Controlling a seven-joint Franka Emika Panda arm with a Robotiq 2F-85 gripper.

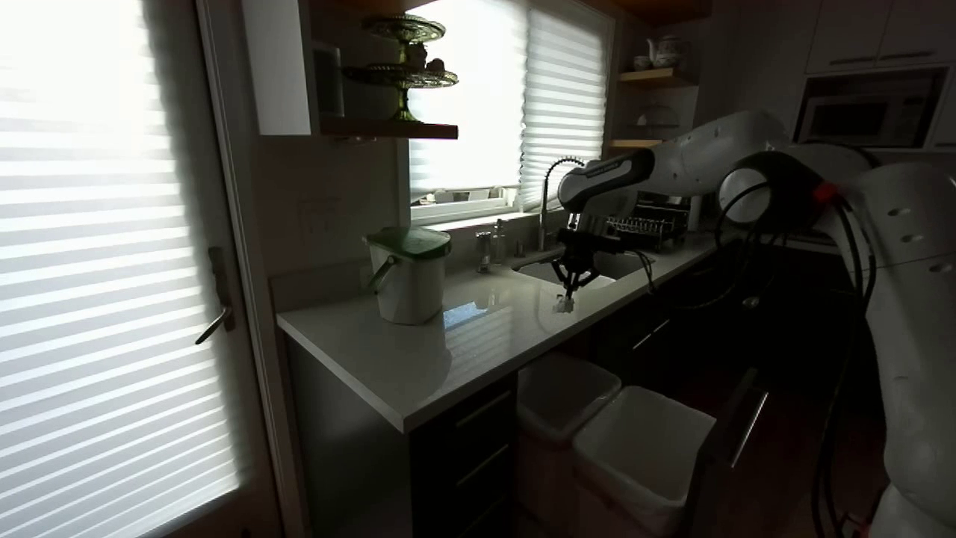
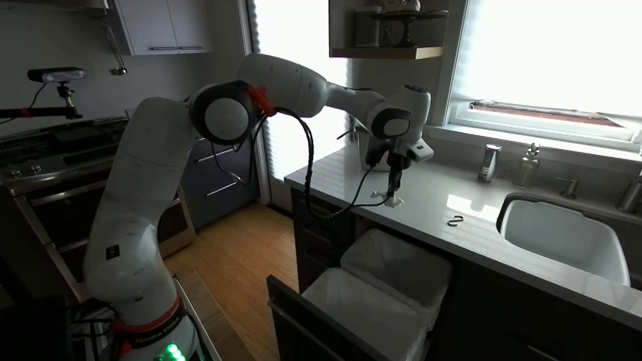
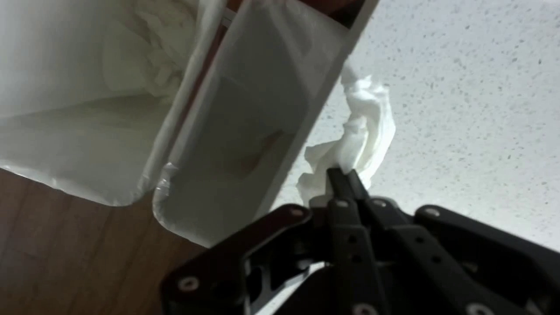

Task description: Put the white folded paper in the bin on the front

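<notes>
- By judgement, at the transfer step: holding the folded white tissue paper (image 3: pixel 367 135) with the gripper (image 3: pixel 344 177), above the countertop (image 3: pixel 463 113), close to its front edge. Not touching the surface.
- Aim for the front bin (image 3: pixel 52 57), brighter than the rear bin (image 3: pixel 245 127) and farther out from the countertop. Not yet above it.
- Lift first, straight up, to free the loose tail from the countertop edge.
- Then travel outward, passing over the rear bin without dipping or loosening there; risk, as judged: wrong-bin drop.
- Stop over the middle of the front bin's mouth, well in from the rim and short of the drawer front (image 2: pixel 306 317).
- Lower a little before release; expect light, limp paper to drift or cling to a finger. Spread wide, check for sticking, then back straight up.
- Gripper: closed down at the fingertips (image 3: pixel 334 181), nearly together, on a fold of the folded white tissue paper. Pinched near one end in the wrist view, with a longer tail reaching past the tips and a flap spread to one side.
- In both exterior views: pointing down near the countertop edge, with white tissue at the tips. Apparently touching nothing else.
</notes>
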